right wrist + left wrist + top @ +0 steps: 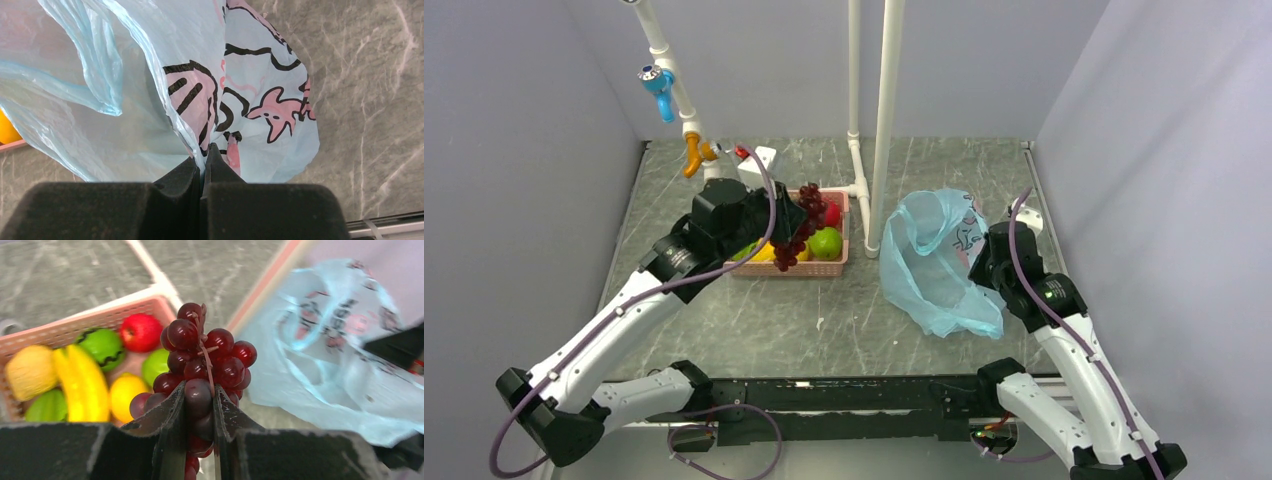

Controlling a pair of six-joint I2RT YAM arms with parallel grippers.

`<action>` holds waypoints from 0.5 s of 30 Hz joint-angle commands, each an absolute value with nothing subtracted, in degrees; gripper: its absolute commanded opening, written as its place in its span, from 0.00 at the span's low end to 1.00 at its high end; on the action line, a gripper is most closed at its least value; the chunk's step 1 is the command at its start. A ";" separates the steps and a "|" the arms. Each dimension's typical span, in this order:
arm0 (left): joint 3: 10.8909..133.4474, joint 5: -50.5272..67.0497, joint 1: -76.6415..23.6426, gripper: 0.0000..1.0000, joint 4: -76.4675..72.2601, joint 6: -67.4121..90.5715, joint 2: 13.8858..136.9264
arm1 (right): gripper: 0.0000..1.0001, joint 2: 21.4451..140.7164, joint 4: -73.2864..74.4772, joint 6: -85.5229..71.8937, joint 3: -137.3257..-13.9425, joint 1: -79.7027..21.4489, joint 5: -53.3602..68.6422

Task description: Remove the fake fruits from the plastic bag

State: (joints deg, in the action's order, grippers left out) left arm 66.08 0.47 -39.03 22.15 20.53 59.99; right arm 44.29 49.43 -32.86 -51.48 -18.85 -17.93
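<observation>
The left gripper (199, 388) is clenching the dark purple grapes (205, 357), its two black jaws pinching the middle of the bunch while berries are sticking out on both sides of the fingers. In the top view this gripper (789, 226) is hovering with the grapes (797, 232) directly over the pink basket (824, 269), above its middle, with the bunch not resting on anything inside. Lying in the basket (75, 325) are the other fake fruits: the red apple (141, 331) is sitting in its far right corner, the striped green watermelon (103, 345) just left of that apple, the green apple (156, 365) nearer the front right, and the yellow bananas (82, 382) stretching across the middle; further yellow and green pieces are lying beside them, too blurred to name. The plastic bag (929, 265) is sagging on the grey tabletop (824, 330) to the right of the basket, apart from it, mouth turned toward the basket. On the bag's side away from the basket, the right gripper (203, 159) is pressing its jaws fully together on a fold of the printed film (150, 100), lifting that edge.
</observation>
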 commanded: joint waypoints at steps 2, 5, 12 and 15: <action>66.11 -8.77 -35.40 0.00 20.76 18.64 64.42 | 0.00 43.74 47.22 -29.85 -54.08 -16.97 -16.82; 68.05 -10.06 -34.29 0.00 19.44 16.00 69.69 | 0.00 44.07 46.79 -29.41 -54.75 -16.34 -16.17; 76.07 -9.27 -33.40 0.00 21.13 3.28 84.90 | 0.00 45.17 45.65 -28.19 -56.48 -15.89 -15.80; 78.95 -5.98 -33.35 0.00 22.04 -0.92 90.34 | 0.00 45.51 44.89 -27.78 -56.29 -15.82 -15.42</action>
